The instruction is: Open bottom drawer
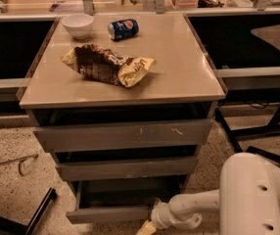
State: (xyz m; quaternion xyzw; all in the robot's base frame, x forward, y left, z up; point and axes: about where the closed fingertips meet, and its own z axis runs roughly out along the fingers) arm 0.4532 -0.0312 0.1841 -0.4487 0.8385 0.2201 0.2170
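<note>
The bottom drawer (110, 213) is the lowest of three grey fronts on the cabinet. It stands pulled out, with its grey tray (125, 198) showing behind the plain front. My gripper (147, 227) is at the bottom edge of the view, at the right part of the drawer front, at the end of my white arm (194, 205). Only its pale tip shows. Above are the middle drawer front (125, 169) and the tall top front (125, 135) with pale scratch marks.
On the cabinet top (179, 72) lie a brown and yellow chip bag (108, 65), a white bowl (78, 24) and a blue soda can (123, 28). My white arm housing (252, 195) fills the lower right. Dark chair legs (37, 212) stand at the left on the speckled floor.
</note>
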